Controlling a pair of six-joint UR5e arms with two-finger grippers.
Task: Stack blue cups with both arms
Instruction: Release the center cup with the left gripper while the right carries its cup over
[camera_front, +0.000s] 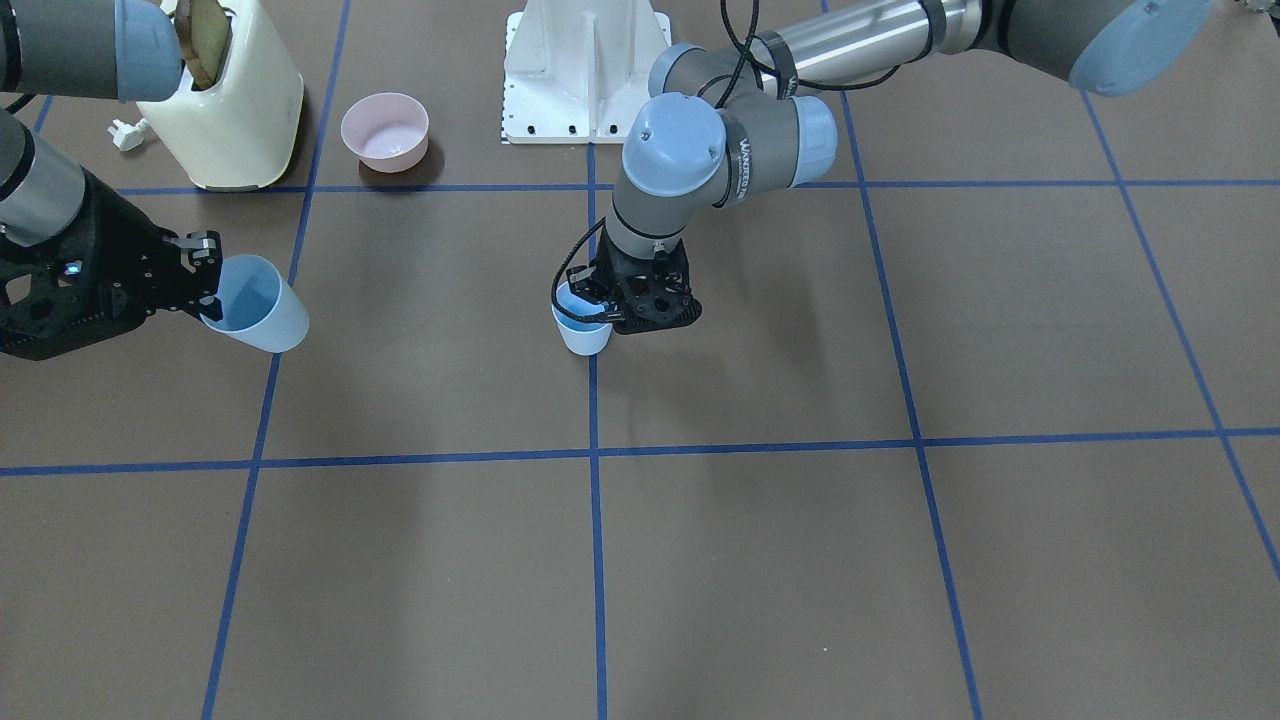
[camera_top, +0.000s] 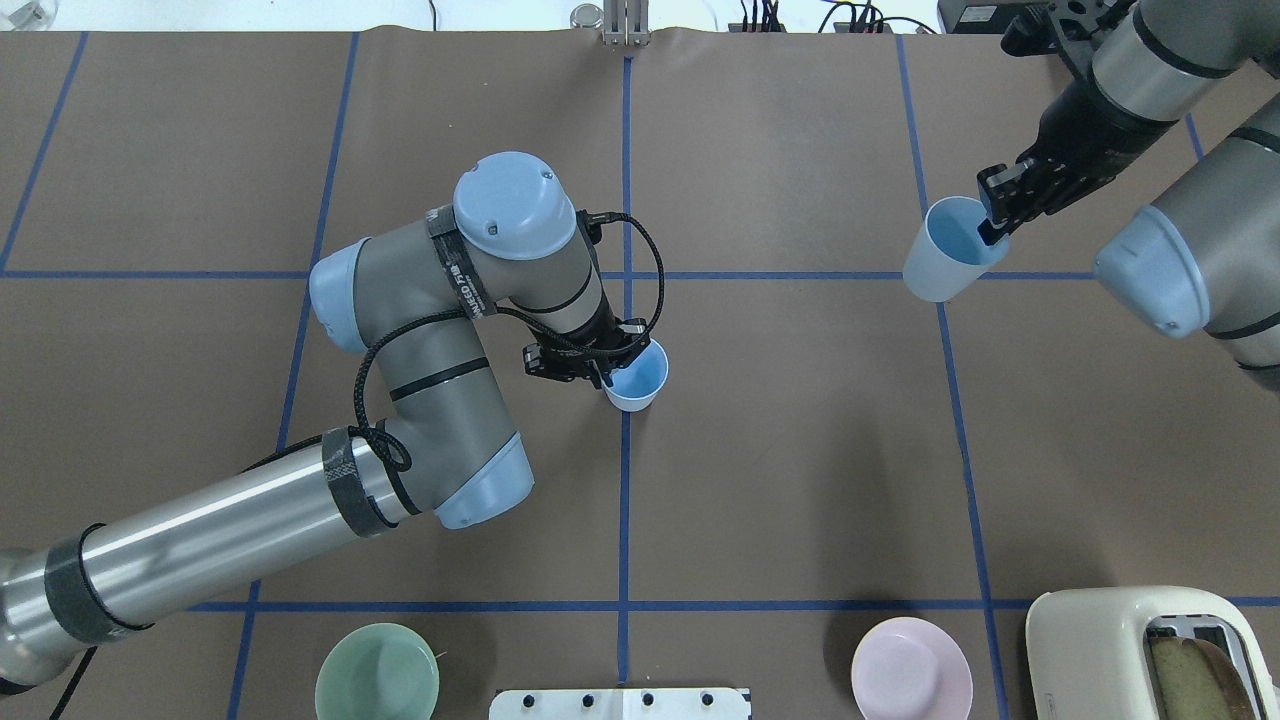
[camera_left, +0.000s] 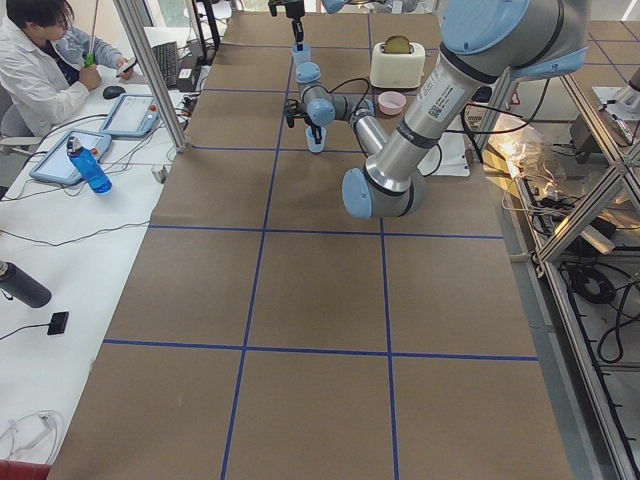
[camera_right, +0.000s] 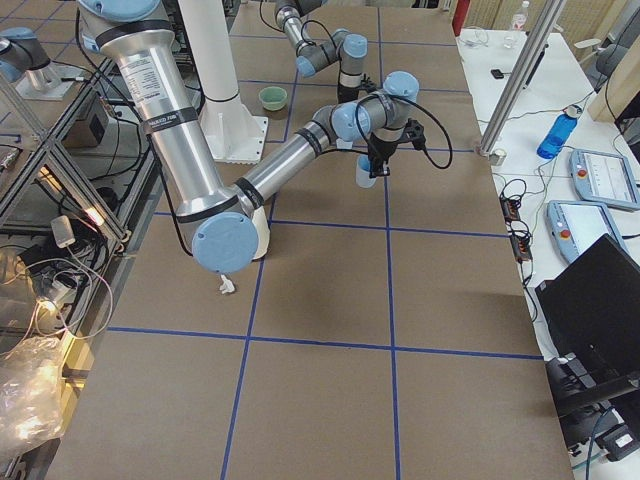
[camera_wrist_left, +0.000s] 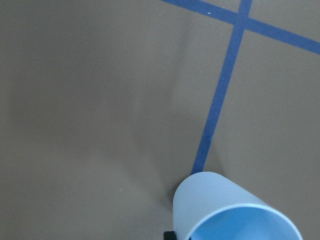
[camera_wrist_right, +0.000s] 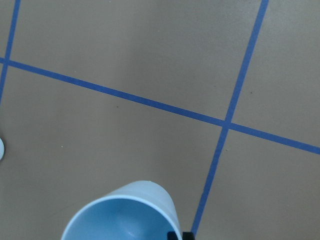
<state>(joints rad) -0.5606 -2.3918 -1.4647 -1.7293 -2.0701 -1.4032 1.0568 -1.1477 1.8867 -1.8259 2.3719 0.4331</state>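
One blue cup (camera_top: 637, 378) sits upright at the table's middle, on a blue tape line, at or just above the surface. My left gripper (camera_top: 606, 373) is shut on its rim, coming from above. It shows in the front view (camera_front: 582, 330) under the left gripper (camera_front: 600, 312) and in the left wrist view (camera_wrist_left: 235, 212). The second blue cup (camera_top: 948, 252) hangs tilted above the table, held by its rim in my shut right gripper (camera_top: 991, 225). It also shows in the front view (camera_front: 258, 305) at the right gripper (camera_front: 208, 288) and in the right wrist view (camera_wrist_right: 125, 212).
A cream toaster (camera_top: 1150, 650) with bread, a pink bowl (camera_top: 911, 667) and a green bowl (camera_top: 377, 672) stand along the robot's edge beside the white base stand (camera_top: 620, 703). A person (camera_left: 40, 60) sits at a side desk with tablets and bottles.
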